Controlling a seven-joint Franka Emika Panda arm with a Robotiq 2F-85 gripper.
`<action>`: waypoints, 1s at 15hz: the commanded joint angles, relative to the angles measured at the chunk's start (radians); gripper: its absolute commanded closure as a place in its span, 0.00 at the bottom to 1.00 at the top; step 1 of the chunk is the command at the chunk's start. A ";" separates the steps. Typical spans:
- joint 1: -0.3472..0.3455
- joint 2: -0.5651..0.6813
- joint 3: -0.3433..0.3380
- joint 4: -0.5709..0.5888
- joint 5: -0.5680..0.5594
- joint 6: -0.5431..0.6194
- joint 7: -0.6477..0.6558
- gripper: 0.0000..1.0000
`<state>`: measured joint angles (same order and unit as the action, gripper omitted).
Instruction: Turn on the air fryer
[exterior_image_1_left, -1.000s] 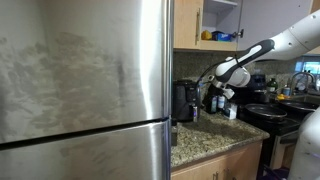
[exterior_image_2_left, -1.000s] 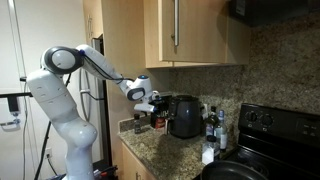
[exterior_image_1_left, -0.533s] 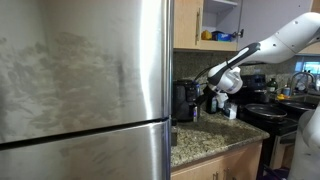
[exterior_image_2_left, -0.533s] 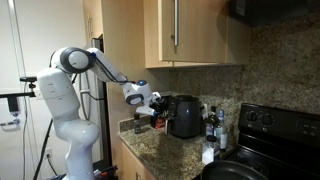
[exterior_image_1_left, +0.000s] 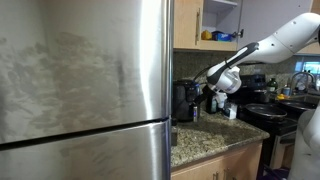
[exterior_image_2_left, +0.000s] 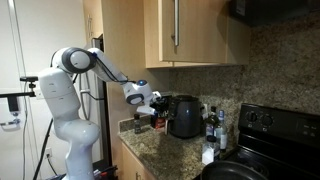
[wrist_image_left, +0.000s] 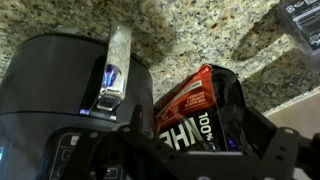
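The air fryer (exterior_image_2_left: 185, 116) is a dark boxy appliance standing on the granite counter against the wall; it also shows in an exterior view (exterior_image_1_left: 184, 100). In the wrist view the air fryer (wrist_image_left: 55, 85) fills the left side, with a silver handle and a small blue light on it. My gripper (exterior_image_2_left: 152, 104) hovers close beside the fryer, also seen in an exterior view (exterior_image_1_left: 212, 94). In the wrist view the gripper (wrist_image_left: 196, 142) has its dark fingers spread wide and holds nothing. A red and black bag (wrist_image_left: 190, 108) lies between the fingers, behind them.
A large steel fridge (exterior_image_1_left: 85, 90) fills one side. Several dark bottles (exterior_image_2_left: 212, 125) stand next to the fryer. A black stove (exterior_image_2_left: 270, 135) with pots (exterior_image_1_left: 262, 110) is beyond them. Wooden cabinets (exterior_image_2_left: 190, 35) hang above the counter (exterior_image_1_left: 205, 140).
Over the last second the arm has folded in and the gripper has moved closer to the air fryer. It has kept moving in the last half second.
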<state>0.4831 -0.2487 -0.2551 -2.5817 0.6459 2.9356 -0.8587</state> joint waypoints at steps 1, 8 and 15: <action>0.113 0.040 -0.086 0.068 0.143 0.033 -0.201 0.00; 0.159 0.027 -0.116 0.084 0.205 0.035 -0.267 0.00; 0.338 0.003 -0.213 0.059 0.618 0.304 -0.529 0.00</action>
<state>0.7345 -0.2241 -0.4243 -2.4925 1.1225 3.1238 -1.2399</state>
